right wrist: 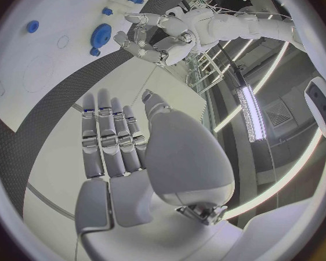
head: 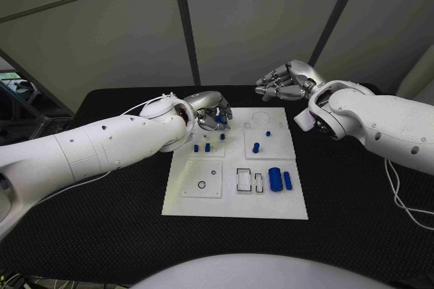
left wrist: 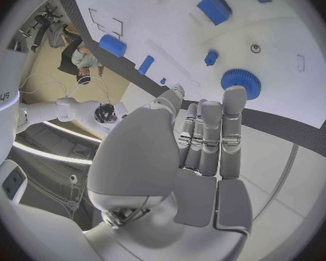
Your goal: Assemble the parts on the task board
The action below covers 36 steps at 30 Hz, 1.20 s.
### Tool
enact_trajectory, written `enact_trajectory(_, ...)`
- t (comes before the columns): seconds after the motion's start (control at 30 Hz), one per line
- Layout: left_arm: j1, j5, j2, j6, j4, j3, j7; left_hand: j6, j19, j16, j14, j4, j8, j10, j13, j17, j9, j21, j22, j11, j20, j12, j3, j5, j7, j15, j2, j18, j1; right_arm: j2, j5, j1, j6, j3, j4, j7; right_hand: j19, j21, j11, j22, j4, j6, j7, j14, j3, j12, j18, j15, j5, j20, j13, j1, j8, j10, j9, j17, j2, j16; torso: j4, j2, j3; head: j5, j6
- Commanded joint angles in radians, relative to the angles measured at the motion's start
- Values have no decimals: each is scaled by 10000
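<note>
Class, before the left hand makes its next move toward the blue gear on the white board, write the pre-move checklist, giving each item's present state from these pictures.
1. Left hand free of any part: ok; in its wrist view the fingers are straight with nothing between them.
2. Blue gear in sight just beyond those fingertips: ok.
3. Gear seated flat on the task board: cannot tell.
4. Right hand out of the way: ok; it is raised beyond the board's far edge, holding nothing.
5. Other parts undisturbed: ok; the two blue cylinders lie near the board's front right, and small blue pegs stand mid-board.
</note>
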Motion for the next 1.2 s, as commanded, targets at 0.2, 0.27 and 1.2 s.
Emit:
enact_trajectory(0.2, -39, -1071, 246, 894, -328, -5, 14, 235, 512, 780, 441, -70, -131, 124, -204, 576, -232, 1022, 768, -45, -18, -99, -45, -64, -51, -35, 16, 47, -152, 22, -4, 18, -36, 6, 29, 16, 57, -82, 1, -24, -79, -62, -35, -81, -18, 65, 123, 13, 83, 22, -15, -35, 17, -95, -1, -21, 47, -34, 5, -13, 3, 15, 10)
enact_trajectory(0.27, -45, -1157, 290, 1006, -383, -5, -54, 276, 577, 895, 506, -77, -133, 132, -238, 652, -266, 1175, 884, -48, -22, -107, -55, -65, -65, -40, 19, 24, -172, 21, -4, 18, -36, 6, 28, 14, 57, -83, 1, -24, -80, -63, -35, -82, -18, 65, 123, 12, 85, 22, -15, -35, 17, -95, -1, -21, 47, -34, 8, -12, 0, 12, 17)
enact_trajectory(1.2, -168, -1425, 523, 1788, -698, -3, -449, 635, 1175, 2058, 1193, -235, -170, 671, -444, 1544, -580, 2630, 2005, -221, -141, 9, 51, -45, -144, -188, 113, -213, -166, 89, -6, 17, -14, 6, -57, 24, 75, -108, 1, -43, -97, -64, -34, -83, -12, 71, 124, 12, 151, 21, -16, -27, 17, -101, -2, -32, 65, -32, 22, -17, 7, 8, -64)
